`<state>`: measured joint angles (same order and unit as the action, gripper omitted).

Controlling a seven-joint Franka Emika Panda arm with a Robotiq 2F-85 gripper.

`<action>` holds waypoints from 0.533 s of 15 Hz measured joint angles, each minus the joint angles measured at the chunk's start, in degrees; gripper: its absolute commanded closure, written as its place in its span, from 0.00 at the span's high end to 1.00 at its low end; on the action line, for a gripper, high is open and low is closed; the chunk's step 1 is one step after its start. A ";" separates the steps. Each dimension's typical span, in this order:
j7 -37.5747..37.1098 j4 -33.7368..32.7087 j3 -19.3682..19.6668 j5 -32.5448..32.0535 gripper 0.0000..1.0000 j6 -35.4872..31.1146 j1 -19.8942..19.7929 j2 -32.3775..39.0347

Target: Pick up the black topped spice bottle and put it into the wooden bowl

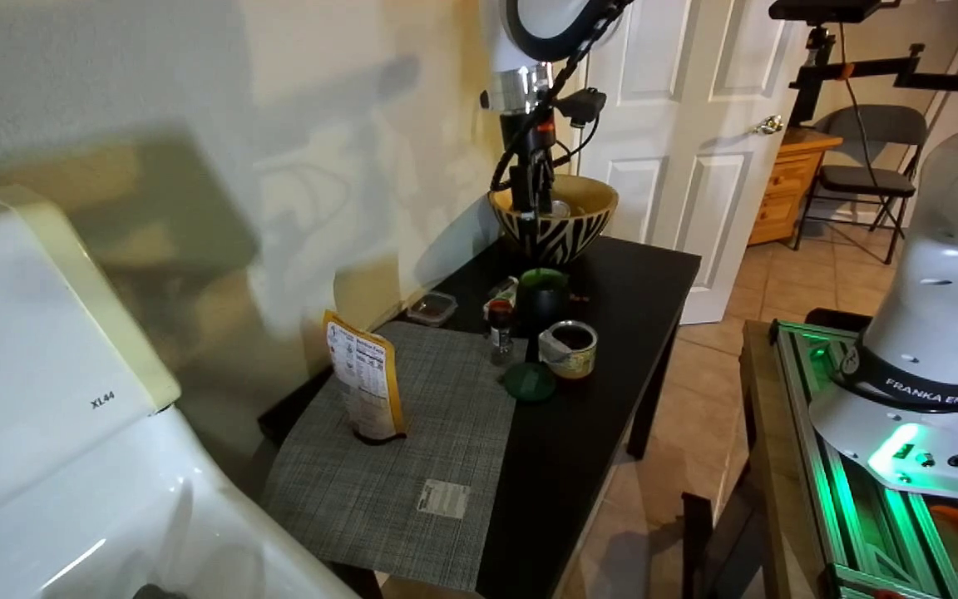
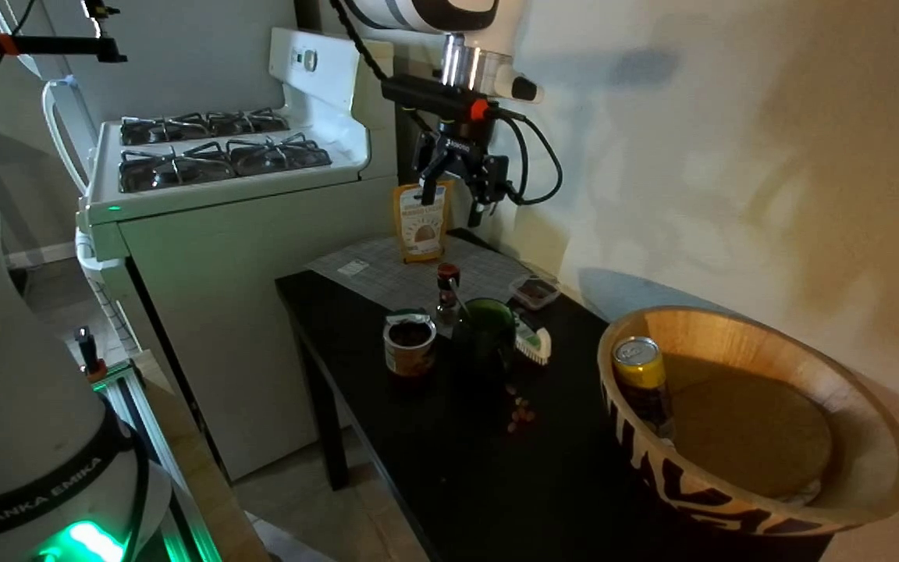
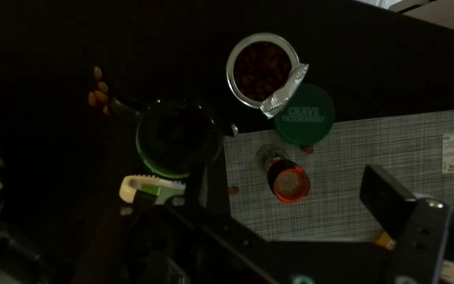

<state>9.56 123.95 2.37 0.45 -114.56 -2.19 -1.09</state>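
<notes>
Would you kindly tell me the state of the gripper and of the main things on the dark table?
gripper: open, empty
spice bottle: upright, capped
wooden bowl: upright, holding a can
green mug: upright, utensil leaning inside
tin: open, foil peeled back
green lid: off the tin, lying flat
pouch: standing; whether sealed, unclear

White arm (image 1: 911,324), black fingers (image 3: 386,201)
</notes>
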 measured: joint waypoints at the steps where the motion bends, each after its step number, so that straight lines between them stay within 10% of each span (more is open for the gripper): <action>1: 1.40 0.74 -0.27 0.89 1.00 -2.38 0.11 0.00; 8: 1.74 11.42 -3.40 1.66 1.00 -19.91 2.83 0.26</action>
<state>11.30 135.37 -1.03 2.11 -134.47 0.65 -0.83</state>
